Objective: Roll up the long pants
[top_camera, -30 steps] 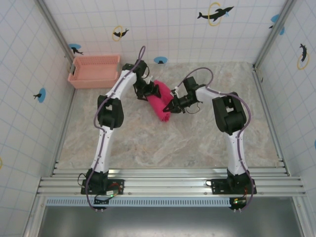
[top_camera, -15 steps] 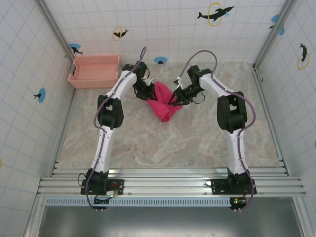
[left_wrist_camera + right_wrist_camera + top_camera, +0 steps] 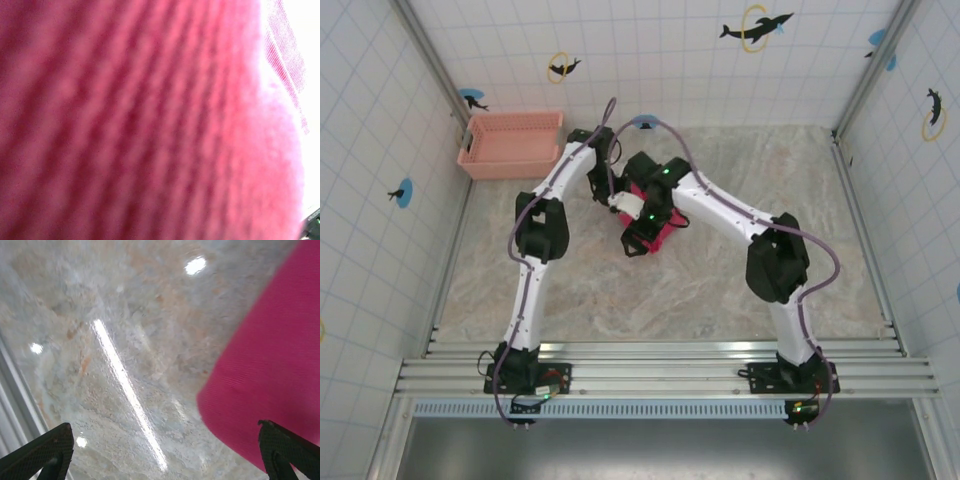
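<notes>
Marbled worktop (image 3: pixel 720 300) carried the bunched long pants (image 3: pixel 666 232) at its middle, with the right end effector (image 3: pixel 162 460) hanging wide open over their edge. Behind them the left end effector (image 3: pixel 613 192) pressed into the cloth, whether gripping or not I could not tell. With nothing surely pinning it, the loose roll could spring undone.

Long pants (image 3: pixel 663 233) lie on the table (image 3: pixel 570 290), apparently right of basket (image 3: pixel 512 170).

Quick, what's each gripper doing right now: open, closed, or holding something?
Left gripper: cannot be told; it is pressed close against the bright magenta-pink soft cloth pants.
Right gripper: open and empty, the pants just beside it.
</notes>
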Tool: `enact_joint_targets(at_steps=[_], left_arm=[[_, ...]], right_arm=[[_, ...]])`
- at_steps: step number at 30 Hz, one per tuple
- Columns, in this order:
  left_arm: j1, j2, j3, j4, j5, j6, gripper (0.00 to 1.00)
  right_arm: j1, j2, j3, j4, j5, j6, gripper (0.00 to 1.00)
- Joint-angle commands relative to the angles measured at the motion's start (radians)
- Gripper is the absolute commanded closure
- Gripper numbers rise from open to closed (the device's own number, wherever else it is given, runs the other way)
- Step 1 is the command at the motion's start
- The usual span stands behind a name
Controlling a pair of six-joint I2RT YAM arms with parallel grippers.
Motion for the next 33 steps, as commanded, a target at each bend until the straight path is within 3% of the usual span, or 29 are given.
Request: enact_joint_targets(at_steps=[1, 7, 15, 20, 23, 26, 28, 33], left_arm=[[0.006, -0.044, -0.041, -0.096, -0.016, 0.002, 1.00], [0.006, -0.056, -0.070, -0.092, -0.013, 0.011, 1.00], [0.006, -0.057, -0.074, -0.098, 0.001, 0.020, 0.98], [0.007, -0.065, -0.081, -0.120, 0.001, 0.038, 0.97], [0.010, -0.087, -0.111, -0.126, -0.004, 0.048, 0.81], [0.017, -0.132, -0.180, -0.093, -0.010, 0.046, 0.70], [0.021, -0.166, -0.240, -0.065, -0.011, 0.040, 0.63], [0.028, -0.294, -0.394, 0.003, -0.018, 0.025, 0.27]], right_arm=[[0.011, 0.025, -0.014, 0.067, 0.257, -0.010, 0.02], [0.036, 0.076, -0.022, 0.137, 0.430, -0.050, 0.02], [0.055, 0.172, -0.016, 0.150, 0.443, -0.049, 0.00], [0.039, 0.192, -0.006, 0.160, 0.357, -0.046, 0.30], [-0.013, 0.177, -0.030, 0.183, 0.217, -0.003, 0.57], [-0.079, 0.141, -0.101, 0.254, 0.014, 0.056, 0.76], [-0.126, 0.124, -0.148, 0.307, -0.118, 0.114, 0.77], [-0.226, 0.118, -0.213, 0.418, -0.453, 0.240, 0.79]])
